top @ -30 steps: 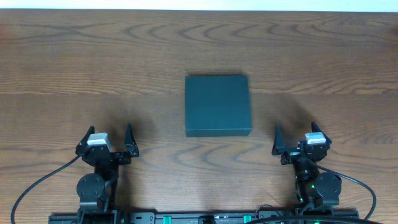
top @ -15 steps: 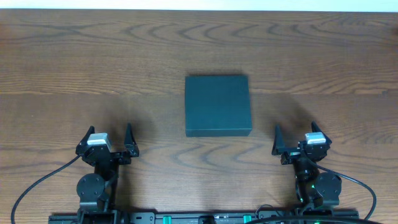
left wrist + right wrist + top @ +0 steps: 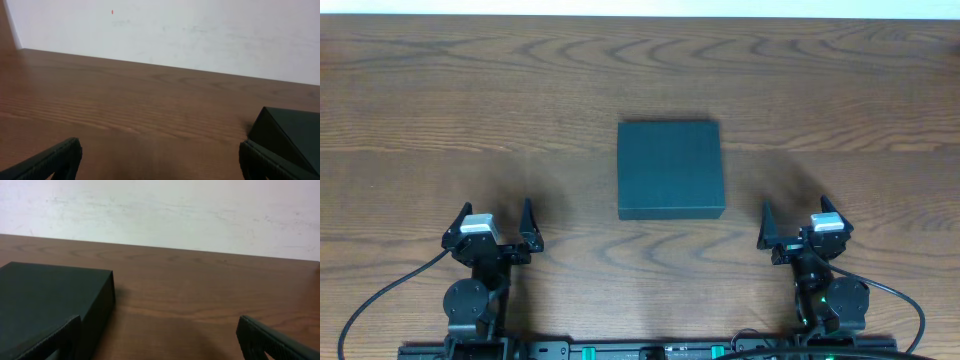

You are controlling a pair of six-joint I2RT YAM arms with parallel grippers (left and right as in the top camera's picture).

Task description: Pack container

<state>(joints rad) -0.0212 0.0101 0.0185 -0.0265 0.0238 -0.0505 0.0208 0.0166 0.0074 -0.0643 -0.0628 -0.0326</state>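
Observation:
The container point(image 3: 670, 170) is a dark teal-black matte box lying closed in the middle of the wooden table. It also shows at the right edge of the left wrist view point(image 3: 292, 135) and at the left of the right wrist view point(image 3: 47, 305). My left gripper point(image 3: 490, 222) is open and empty near the front edge, left of the box. My right gripper point(image 3: 798, 218) is open and empty near the front edge, right of the box. Both grippers stand apart from the container.
The wooden table point(image 3: 470, 100) stretches back to a white wall point(image 3: 200, 30). Black cables point(image 3: 380, 295) trail from the arm bases at the front edge.

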